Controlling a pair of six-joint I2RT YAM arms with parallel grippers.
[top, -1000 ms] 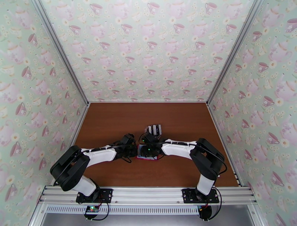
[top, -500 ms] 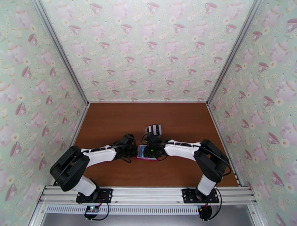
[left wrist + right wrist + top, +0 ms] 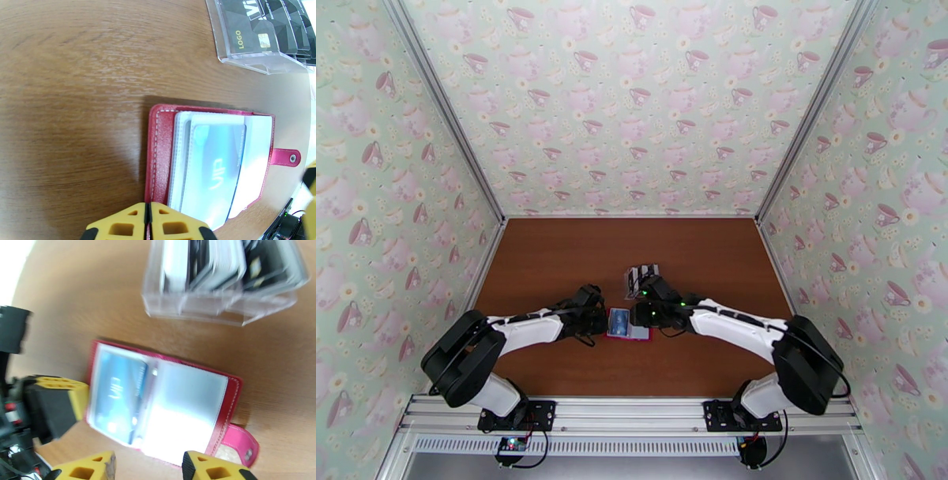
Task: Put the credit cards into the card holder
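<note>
Wallet (image 3: 157, 158) red, open (1 blue card (image 3: 215, 173) inside), left fingers (image 3: 122, 223) clenched, right fingers (image 3: 213, 469) released

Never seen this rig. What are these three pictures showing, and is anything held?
Two robot arms, each ending in a two-finger gripper, work on a brown table. One picture looks down from above and behind; the other two come from wrist cameras. On the table lie an open red card holder with a blue credit card in a clear sleeve, and beyond it a clear stand of black cards. The left gripper is shut at the holder's edge; the right gripper is open, holding nothing.
</note>
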